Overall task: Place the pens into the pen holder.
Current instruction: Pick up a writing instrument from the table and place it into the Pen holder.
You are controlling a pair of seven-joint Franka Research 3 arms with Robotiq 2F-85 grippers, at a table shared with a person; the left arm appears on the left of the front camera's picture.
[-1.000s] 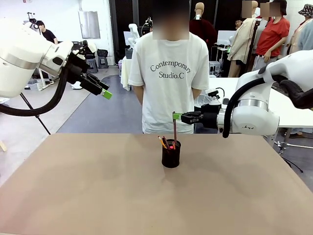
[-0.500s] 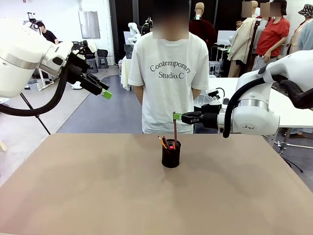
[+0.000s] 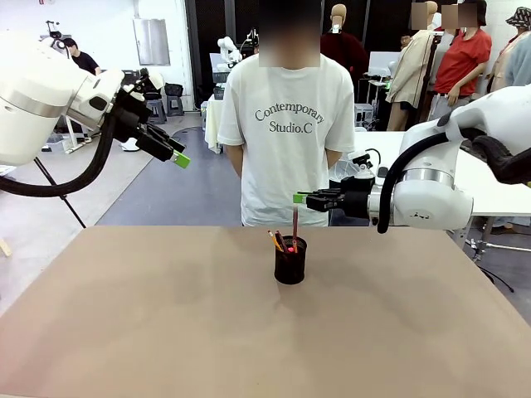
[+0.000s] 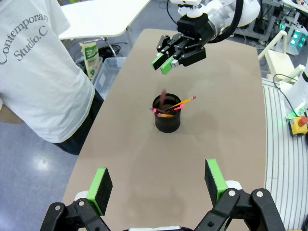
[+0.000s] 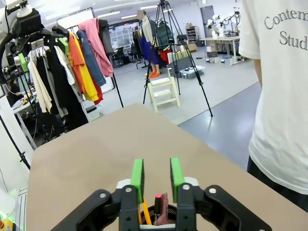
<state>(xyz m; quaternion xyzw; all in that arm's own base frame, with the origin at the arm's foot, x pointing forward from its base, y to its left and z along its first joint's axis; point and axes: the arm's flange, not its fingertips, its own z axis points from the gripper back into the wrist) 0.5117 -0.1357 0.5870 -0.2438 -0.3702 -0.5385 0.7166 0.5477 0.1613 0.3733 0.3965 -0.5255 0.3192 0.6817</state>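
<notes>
Busy lab behind — clothes racks, other benches, a person in a white T-shirt standing at the far edge of your brown table [image 3: 124, 315]. The pen holder [image 3: 290, 259] sits near the table's middle. The yellow-orange pencil [image 4: 182, 103] and the black pen [image 4: 161, 112] with pink ends already lean inside it.

Your right gripper [image 5: 156, 179] hangs just above the holder, jaws parted a little, nothing pinched. The maroon pen [image 3: 295, 224] stands nearly upright below them, its lower end in the cup — looks like it is dropping in.

Your left gripper [image 4: 157, 182] is parked high and well apart, jaws spread wide, empty.

Risks, as I judge them: the pen could bounce or tip over the rim if it lands on the others. Pull the right arm away low and a finger may clip the protruding ends and knock the light holder over.
</notes>
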